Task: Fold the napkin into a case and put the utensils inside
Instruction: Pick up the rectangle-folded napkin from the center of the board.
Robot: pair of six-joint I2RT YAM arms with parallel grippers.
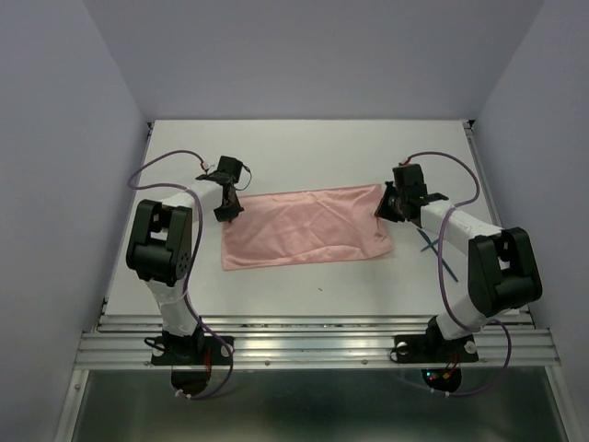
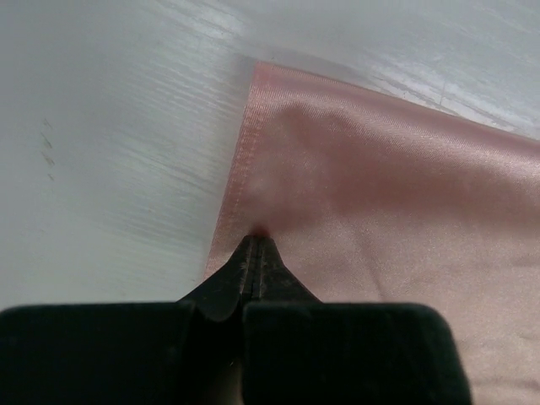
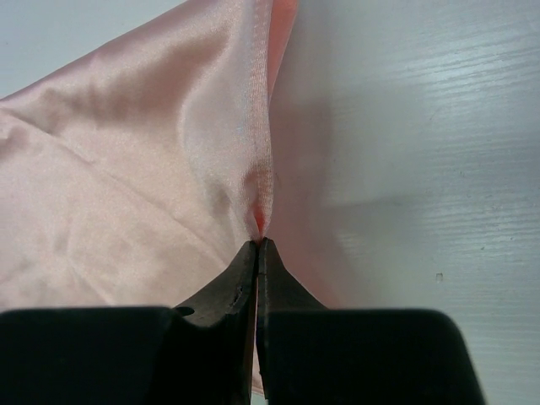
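Observation:
The salmon-pink napkin [image 1: 304, 227] lies as a wide rectangle in the middle of the table. My left gripper [image 1: 225, 211] is shut on the napkin's left edge, seen close in the left wrist view [image 2: 257, 236] with the cloth [image 2: 380, 194] puckered at the tips. My right gripper [image 1: 386, 204] is shut on the napkin's right edge, which bunches up at the tips [image 3: 258, 240] in the right wrist view, with cloth [image 3: 126, 186] to the left. Dark-teal utensils [image 1: 440, 255] lie crossed on the table by the right arm, partly hidden by it.
Purple cables [image 1: 147, 170] loop over both arms. The white table [image 1: 304, 147] is walled on three sides. A metal rail [image 1: 313, 345] runs along the near edge.

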